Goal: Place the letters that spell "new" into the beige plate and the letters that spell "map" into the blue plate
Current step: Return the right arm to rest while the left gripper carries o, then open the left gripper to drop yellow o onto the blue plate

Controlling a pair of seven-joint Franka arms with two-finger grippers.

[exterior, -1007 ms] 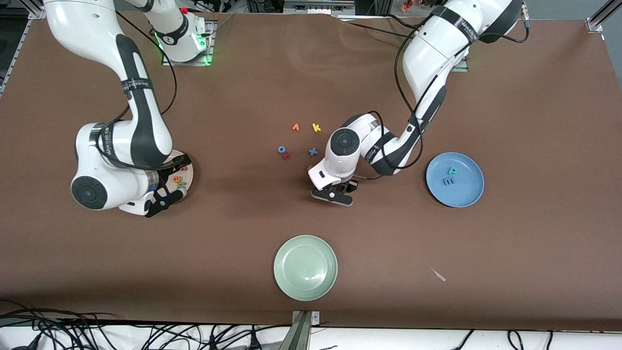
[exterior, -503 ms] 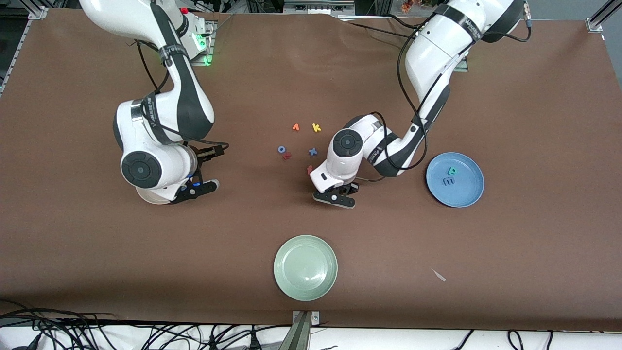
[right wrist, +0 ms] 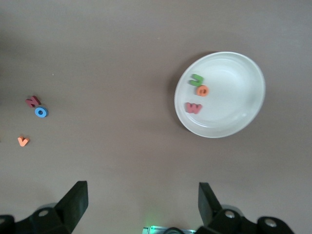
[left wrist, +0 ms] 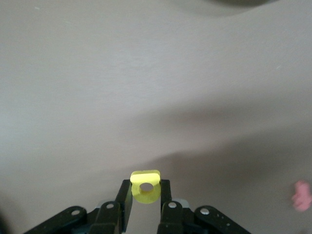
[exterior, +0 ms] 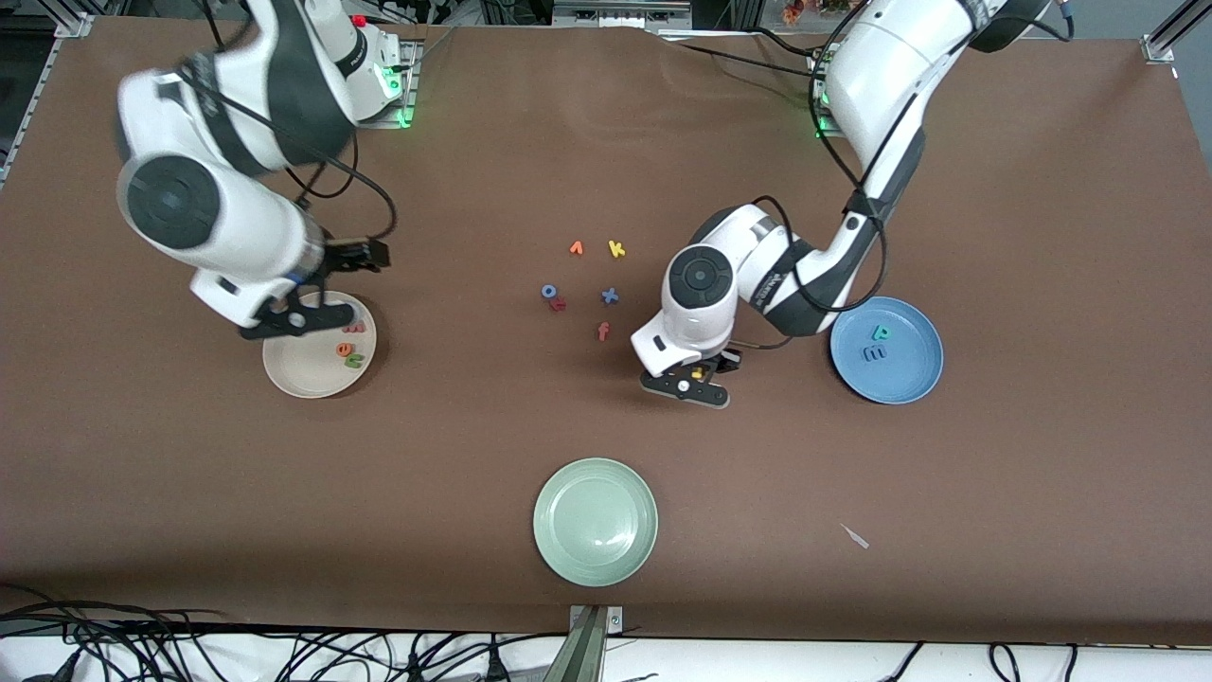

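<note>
1. Right arm's end of the worktop (exterior: 142,493): the right pincer (exterior: 294,324) has come up off the beige plate (exterior: 289,374) and now hangs over its rim, jaws wide apart and empty. The right wrist view shows all 3 letters of "new" lying in the plate: green n (right wrist: 197,79), orange e (right wrist: 203,90) and red-pink w (right wrist: 193,107). Judgement: that word is complete and this arm has no letter left to fetch.

2. Middle: 6 loose letters lie on the worktop, namely orange v (exterior: 576,248), yellow k (exterior: 616,248), blue o (exterior: 548,292) touching a dark red letter (exterior: 559,304), a blue x (exterior: 610,296) and the red f (exterior: 603,331). None belongs to either word. The pale green plate (exterior: 595,521), nearer the front camera, holds nothing.

3. Left arm's end: the left pincer (exterior: 698,376) has closed within the last second and is now clamped on the yellow a (left wrist: 145,187), over bare worktop between the loose letters and the blue plate (exterior: 914,384). That plate already holds the teal-green p (exterior: 882,332) and blue m (exterior: 875,354). Judgement: carrying the a to this plate finishes "map".

4. Writing: the lettered bands on both arms cannot be read. The foam letters are the only legible characters.
</note>
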